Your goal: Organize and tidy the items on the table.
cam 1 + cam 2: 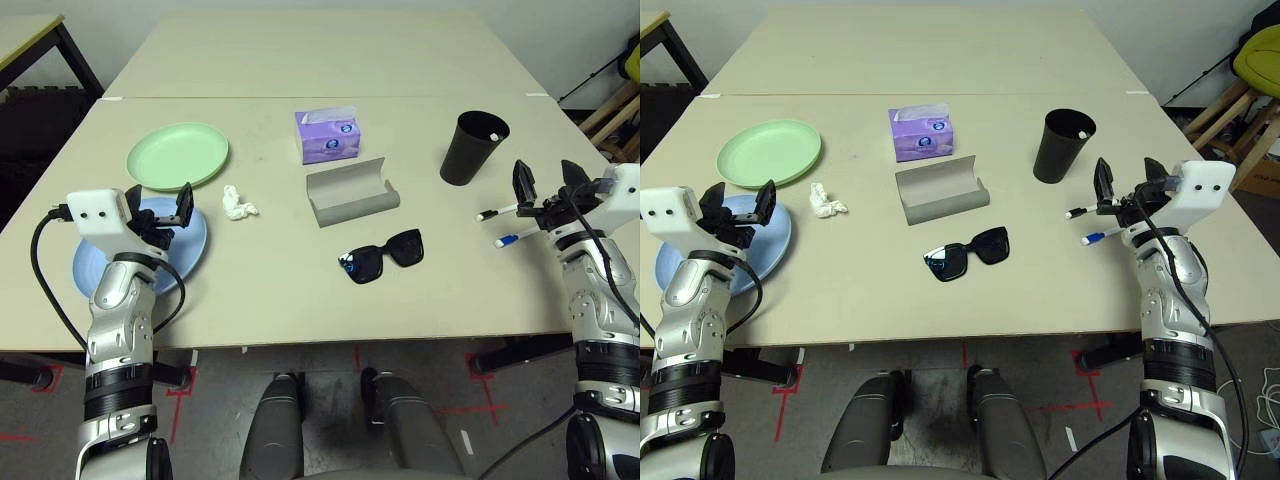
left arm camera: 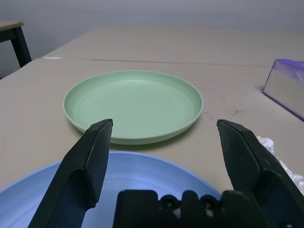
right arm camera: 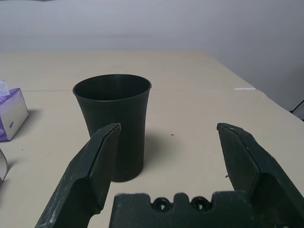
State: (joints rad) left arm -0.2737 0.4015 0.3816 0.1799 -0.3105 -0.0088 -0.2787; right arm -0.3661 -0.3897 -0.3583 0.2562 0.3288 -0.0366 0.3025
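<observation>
Both grippers are just hovering with jaws spread wide and nothing in them. The left gripper [image 2: 161,142] is hanging over the round light blue plate [image 1: 195,250], which is sitting beside the round pale green plate [image 2: 133,104] on the big matte beige table [image 1: 300,290]. The right gripper [image 3: 166,142] is facing the upright black tapered cup [image 3: 113,126], with two thin white pens [image 1: 505,225] lying just under it.
</observation>
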